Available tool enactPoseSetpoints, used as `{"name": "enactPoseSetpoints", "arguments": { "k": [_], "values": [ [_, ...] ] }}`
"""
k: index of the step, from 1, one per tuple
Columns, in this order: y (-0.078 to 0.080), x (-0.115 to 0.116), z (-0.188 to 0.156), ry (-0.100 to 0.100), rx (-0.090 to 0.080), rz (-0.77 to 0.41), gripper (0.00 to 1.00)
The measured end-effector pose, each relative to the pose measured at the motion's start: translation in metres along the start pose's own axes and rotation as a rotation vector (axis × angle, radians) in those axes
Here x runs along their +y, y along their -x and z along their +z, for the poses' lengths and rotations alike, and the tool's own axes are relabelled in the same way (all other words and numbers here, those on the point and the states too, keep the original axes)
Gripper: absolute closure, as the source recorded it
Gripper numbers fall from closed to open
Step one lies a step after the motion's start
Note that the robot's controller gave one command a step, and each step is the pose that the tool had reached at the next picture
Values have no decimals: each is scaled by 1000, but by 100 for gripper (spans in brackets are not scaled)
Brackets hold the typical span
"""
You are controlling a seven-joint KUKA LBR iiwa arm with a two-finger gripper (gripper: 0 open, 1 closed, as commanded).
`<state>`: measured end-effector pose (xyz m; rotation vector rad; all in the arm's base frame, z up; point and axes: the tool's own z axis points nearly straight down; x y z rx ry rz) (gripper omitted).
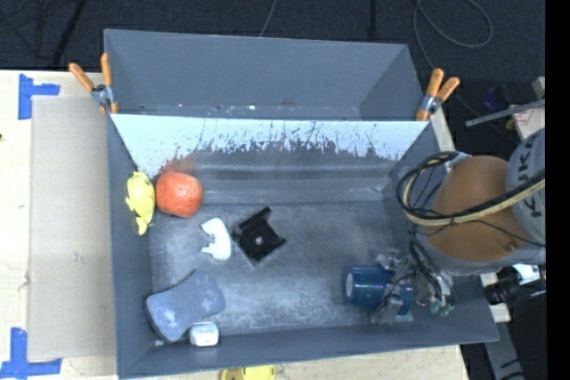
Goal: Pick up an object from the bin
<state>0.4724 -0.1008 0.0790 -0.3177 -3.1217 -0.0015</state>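
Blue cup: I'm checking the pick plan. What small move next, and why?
Probably ease the gripper a little toward the view's left, onto the blue cup: it lies right beside the gripper in the bin's near right corner, nearer than anything else.

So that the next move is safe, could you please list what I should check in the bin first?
1. Gripper beside the blue cup, in the bin corner at the view's lower right: ok.
2. Blue cup actually held: cannot tell.
3. Blue cup free of neighbours, black piece well to its left: ok.
4. Room between gripper and the bin's right wall: cannot tell.
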Motion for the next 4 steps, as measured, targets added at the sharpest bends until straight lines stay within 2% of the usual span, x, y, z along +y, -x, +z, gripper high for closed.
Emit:
{"name": "enactPoseSetpoints", "arguments": {
  "k": [1,4],
  "values": [
    [-2,0,-15,0,7,0,100],
    [-1,0,-73,0,-1,-2,100]
  ]
}}
